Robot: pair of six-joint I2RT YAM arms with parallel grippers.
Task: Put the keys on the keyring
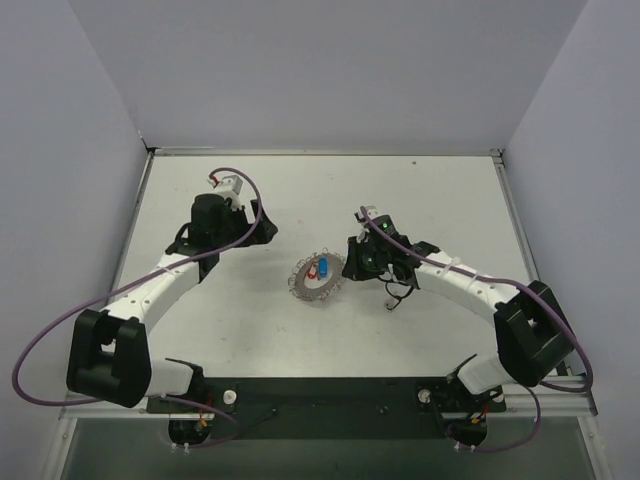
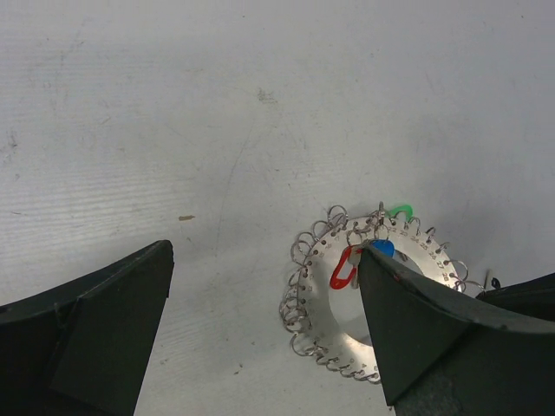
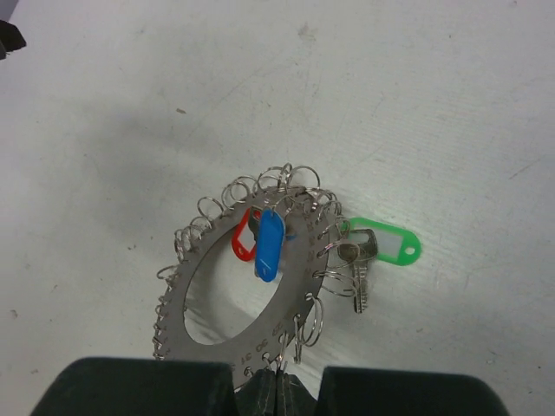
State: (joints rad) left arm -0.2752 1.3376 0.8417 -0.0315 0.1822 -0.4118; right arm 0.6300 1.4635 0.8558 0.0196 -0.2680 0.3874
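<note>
1. The flat, round, silvery metal keyring (image 3: 295, 282), fringed with small wire loops, sits near the middle of the white worktop (image 3: 130, 104), its near edge raised (a shadow shows beneath it).
2. A blue-tagged key (image 3: 270, 247) and a red-tagged key (image 3: 242, 243) hang at its far loops. A green-tagged key (image 3: 381, 243) lies just outside the rim, seemingly hooked on.
3. The right hand (image 3: 277, 381) is clamped on the near rim.
4. The left hand (image 2: 264, 250) hovers beside the ring, fingers wide apart, empty.
5. The step looks like lifting and shifting the ring. Next, the left hand probably needs a fine pinch on one thin loop or tag.
</note>
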